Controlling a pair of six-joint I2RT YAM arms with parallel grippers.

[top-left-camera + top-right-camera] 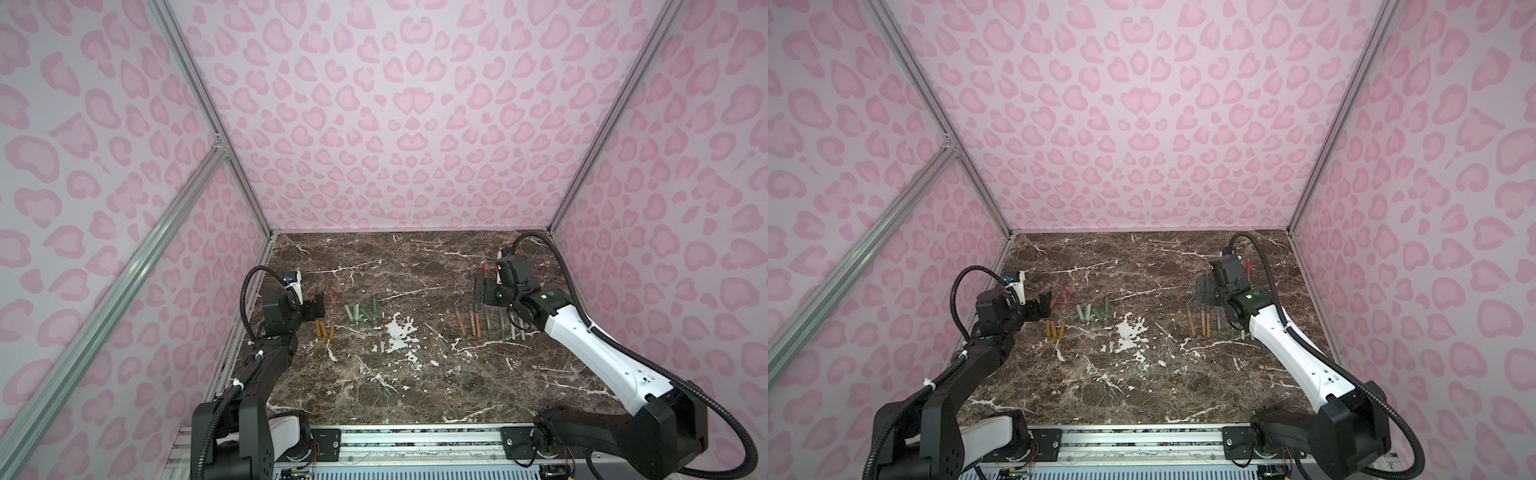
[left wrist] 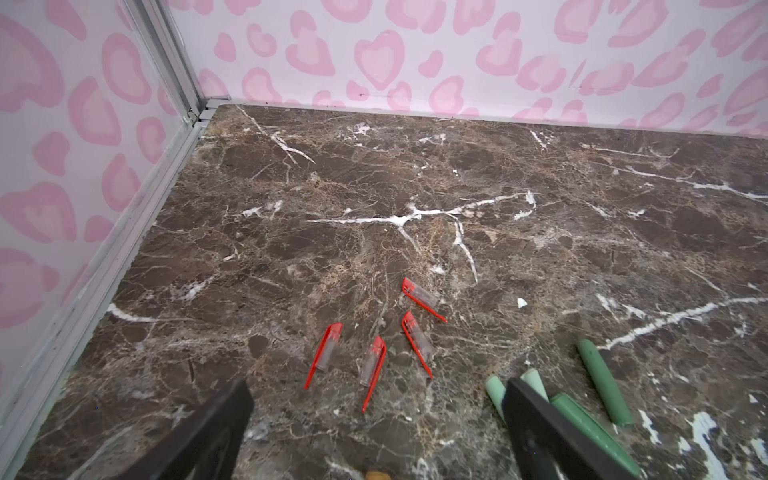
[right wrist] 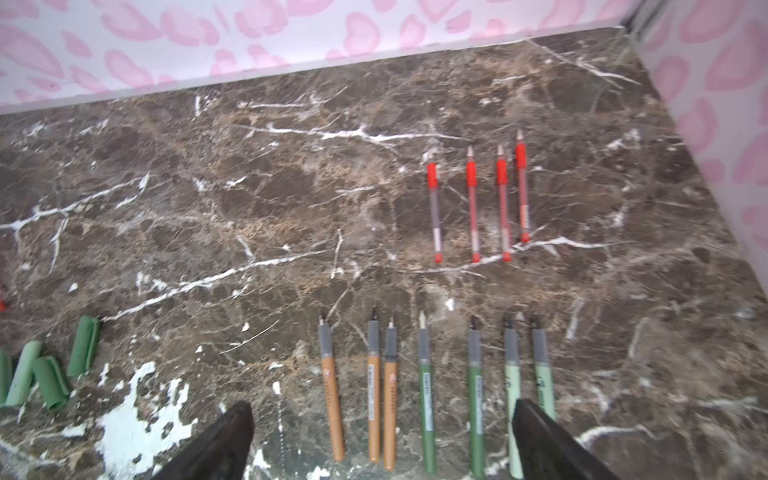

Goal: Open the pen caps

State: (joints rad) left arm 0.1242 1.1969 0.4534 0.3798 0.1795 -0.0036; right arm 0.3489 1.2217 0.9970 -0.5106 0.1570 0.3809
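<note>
On the table (image 2: pixel 415 166), scattered pen caps (image 2: pixel 604 382).

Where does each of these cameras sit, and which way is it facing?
Both top views: high over the near edge, looking down at the marble table, left arm and right arm.
Left wrist: low, facing red caps; open jaws show.
Right wrist: low, facing uncapped pens; open jaws show.
Shared: both wrist views catch the green caps.

Light soft and even, seemingly from above; pink walls (image 1: pixel 374 104) bright, brown worktop (image 1: pixel 374 374) darker, no glare, shadows faint and diffuse. Top views stretch the walls toward the picture edges (wide lens). Right wrist view slightly smeared; left wrist view sharper.
</note>
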